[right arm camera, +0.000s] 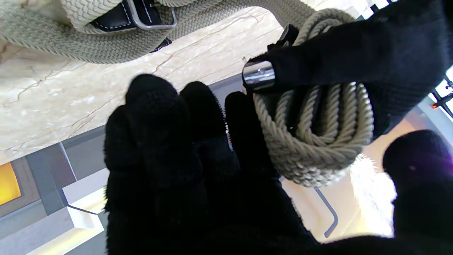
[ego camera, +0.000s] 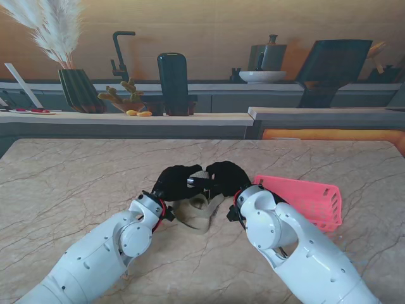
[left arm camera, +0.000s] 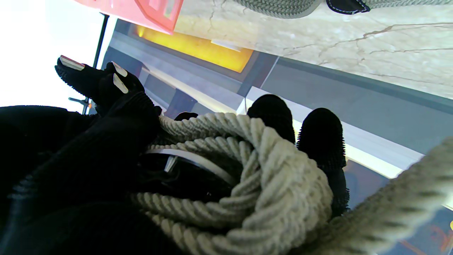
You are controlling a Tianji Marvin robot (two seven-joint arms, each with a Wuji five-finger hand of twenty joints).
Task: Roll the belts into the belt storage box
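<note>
A beige braided belt is wound into a coil [left arm camera: 247, 184] and held above the table at its middle. My left hand [ego camera: 177, 182] is shut on this coil [right arm camera: 318, 134], one black finger [right arm camera: 354, 60] laid across its top. My right hand [ego camera: 226, 177] faces it with straight fingers [right arm camera: 170, 141] resting against the coil's side and the thumb [right arm camera: 417, 159] standing apart. A loose strand runs off the coil. More beige belt with a buckle [right arm camera: 134, 14] lies heaped on the table [ego camera: 199, 212] under both hands. The pink belt storage box [ego camera: 310, 199] stands to the right of my right arm.
The marble table [ego camera: 76, 183] ends at a far edge with a grey counter behind it. That counter carries a vase, a dark bottle and a bowl. The pink box [left arm camera: 141, 10] sits close to my right forearm [ego camera: 285, 234].
</note>
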